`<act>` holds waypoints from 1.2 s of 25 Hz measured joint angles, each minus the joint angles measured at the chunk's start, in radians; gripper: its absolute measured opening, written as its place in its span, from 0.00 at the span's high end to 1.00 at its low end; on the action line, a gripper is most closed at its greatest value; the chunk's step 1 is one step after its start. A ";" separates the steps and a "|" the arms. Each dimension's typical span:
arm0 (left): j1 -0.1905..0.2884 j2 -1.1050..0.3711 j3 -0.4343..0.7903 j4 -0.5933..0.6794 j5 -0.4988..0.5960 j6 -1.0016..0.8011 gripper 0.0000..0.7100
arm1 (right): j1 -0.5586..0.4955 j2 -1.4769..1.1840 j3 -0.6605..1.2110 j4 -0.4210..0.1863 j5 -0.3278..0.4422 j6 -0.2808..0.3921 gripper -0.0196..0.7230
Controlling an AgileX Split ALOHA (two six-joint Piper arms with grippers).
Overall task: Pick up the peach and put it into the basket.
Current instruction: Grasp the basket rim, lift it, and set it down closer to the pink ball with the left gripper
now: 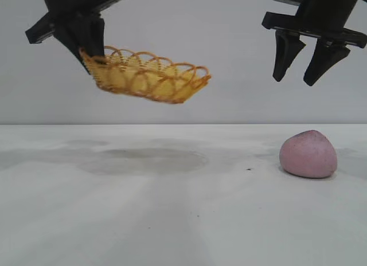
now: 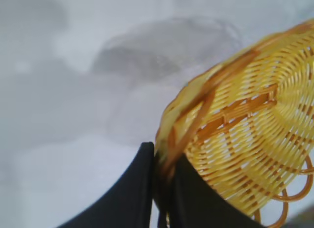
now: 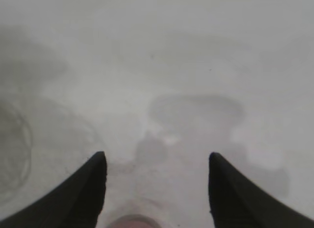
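- Our left hand (image 1: 90,55) has its black fingers pressed together on the rim of the basket (image 1: 150,78), pinching one end so the whole thing hangs tilted in the air, well clear of the tabletop (image 1: 172,208).
- The basket's a shallow oval of yellow-orange wicker: tight weave in the bowl, open scalloped loops round the edge. In the left wrist view the end nearest the fingers sits behind them and the far side runs out of frame.
- Our right hand (image 1: 302,70) hangs with its fingers spread, nothing between them.
- The peach (image 1: 308,154) sits on the tabletop below that hand, a matte dusty-pink rounded lump. From the right wrist we only catch a blurry pink sliver (image 3: 131,221) between the fingertips.
- Tabletop is pale with faint grey smudges.
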 joint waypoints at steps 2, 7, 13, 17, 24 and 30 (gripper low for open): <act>-0.010 -0.057 0.129 -0.076 -0.102 -0.001 1.00 | 0.000 0.000 0.000 0.000 0.000 0.000 0.37; -0.031 -0.142 0.453 -0.298 -0.307 0.033 1.00 | 0.000 0.000 0.000 0.000 -0.011 0.000 0.37; -0.071 -0.121 0.539 -0.392 -0.438 0.074 1.00 | 0.000 0.000 0.000 0.000 -0.014 0.000 0.37; -0.079 -0.083 0.539 -0.440 -0.488 0.099 1.00 | 0.000 0.000 0.000 0.000 -0.014 0.000 0.37; -0.079 -0.050 0.539 -0.416 -0.497 0.134 1.00 | 0.000 0.000 0.000 0.000 -0.014 0.000 0.43; -0.079 -0.046 0.539 -0.364 -0.497 0.139 0.93 | 0.000 0.000 0.000 0.000 -0.014 0.000 0.44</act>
